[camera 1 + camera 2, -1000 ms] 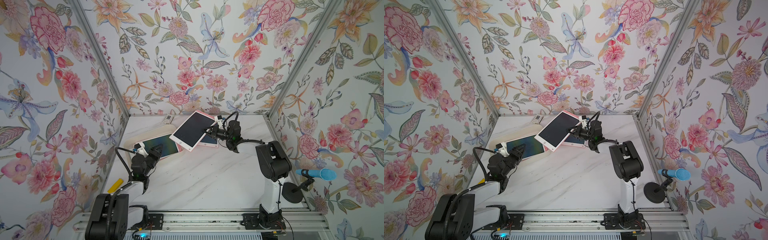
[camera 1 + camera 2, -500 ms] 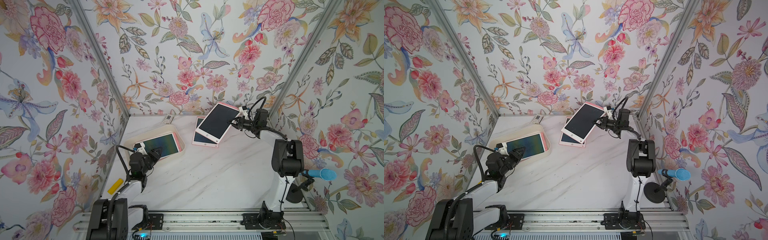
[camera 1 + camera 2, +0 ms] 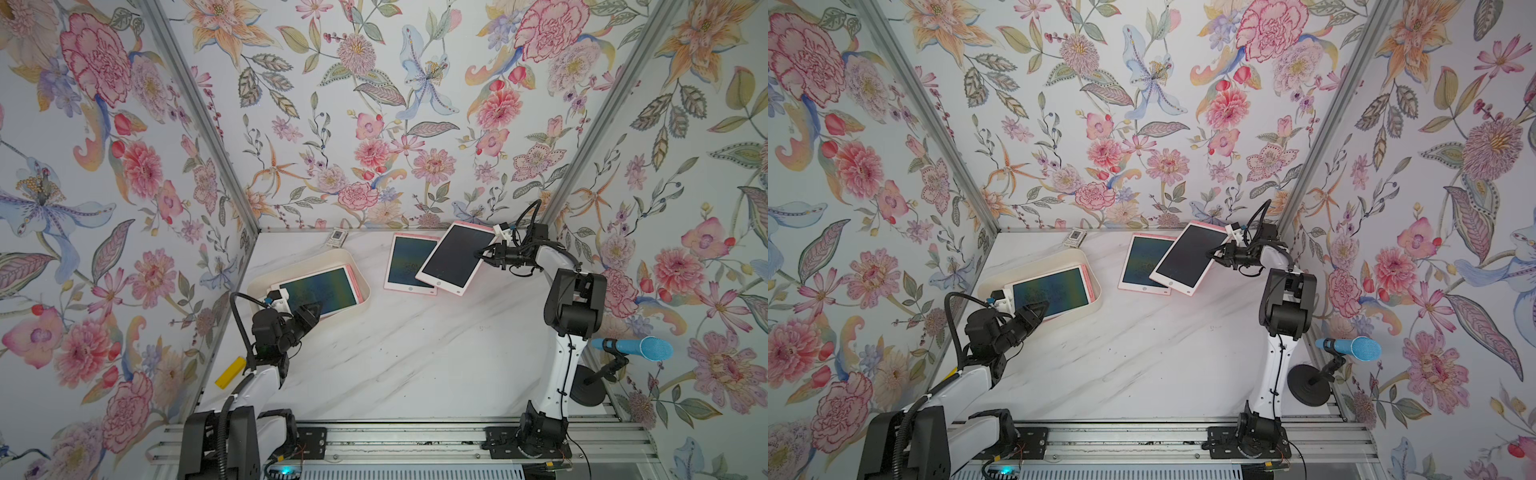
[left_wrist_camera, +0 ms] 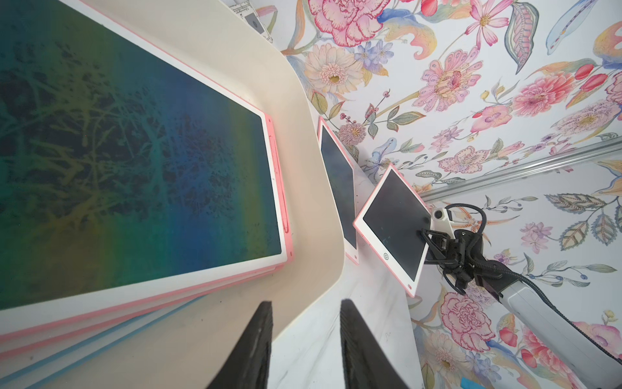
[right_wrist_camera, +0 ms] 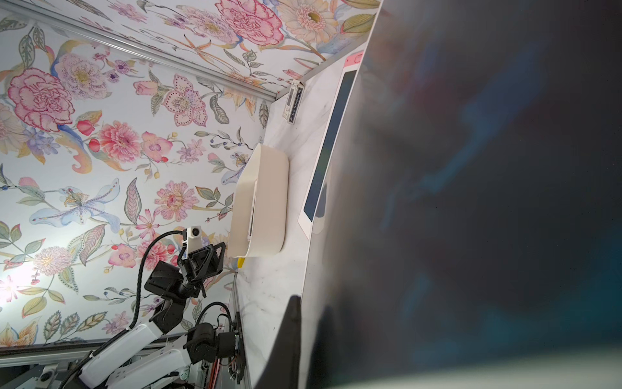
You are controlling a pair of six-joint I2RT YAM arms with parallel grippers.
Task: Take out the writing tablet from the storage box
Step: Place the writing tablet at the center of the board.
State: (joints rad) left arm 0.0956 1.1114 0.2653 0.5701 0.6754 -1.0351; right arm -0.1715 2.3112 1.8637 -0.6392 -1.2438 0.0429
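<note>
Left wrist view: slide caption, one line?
Left hand hovers above the storage box's near edge; right hand holds a writing tablet by its edge.

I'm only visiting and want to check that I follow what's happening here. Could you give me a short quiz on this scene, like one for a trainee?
1. True or false: the storage box is empty.
2. What does the right gripper hold? A) a dark-screened tablet B) a pen C) nothing
3. How many tablets lie flat on the table outside the box, held by nothing?

Key:
1. False: stacked tablets lie in it.
2. A.
3. One, the pink-edged tablet, partly under the held one.
</note>
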